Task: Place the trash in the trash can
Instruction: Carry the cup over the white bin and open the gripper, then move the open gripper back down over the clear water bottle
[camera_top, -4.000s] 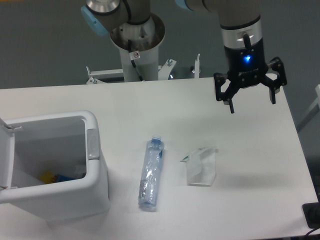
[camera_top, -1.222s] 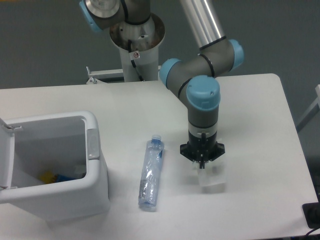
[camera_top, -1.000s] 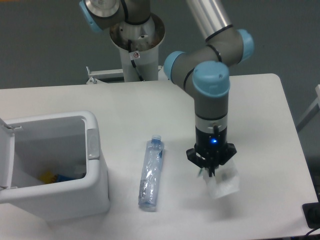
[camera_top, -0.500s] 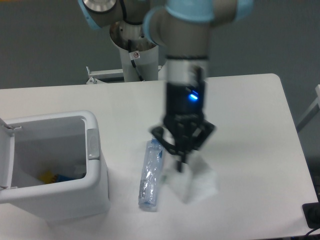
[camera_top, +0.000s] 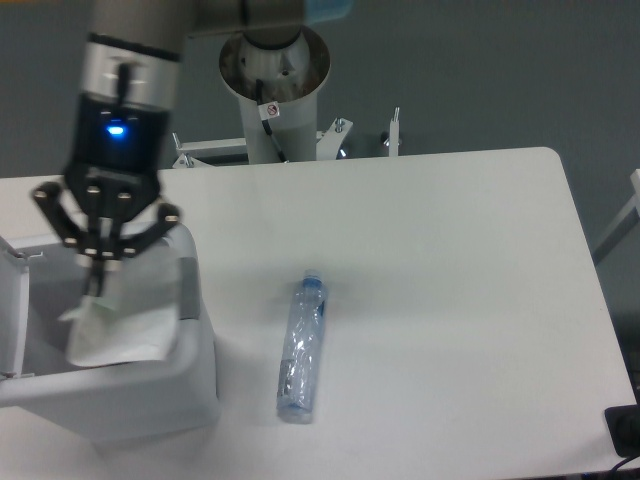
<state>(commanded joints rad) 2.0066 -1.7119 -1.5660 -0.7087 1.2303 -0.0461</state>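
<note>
My gripper (camera_top: 99, 278) is shut on the whitish plastic wrapper (camera_top: 125, 325) and holds it in the air over the open mouth of the white trash can (camera_top: 195, 375) at the lower left. The wrapper hangs down from the fingertips and covers most of the opening. The clear plastic bottle (camera_top: 301, 347) with a blue cap lies on the white table (camera_top: 450, 300), to the right of the trash can, cap pointing away from me.
The trash can's hinged lid (camera_top: 10, 310) stands open at the far left edge. The arm's base column (camera_top: 272, 90) and a metal bracket (camera_top: 340, 140) stand behind the table's far edge. A dark object (camera_top: 625, 430) sits at the lower right corner.
The gripper came down on the wrapper at the table's right middle, shut on it, lifted it and carried it left to above the trash can. The bottle has not moved.
</note>
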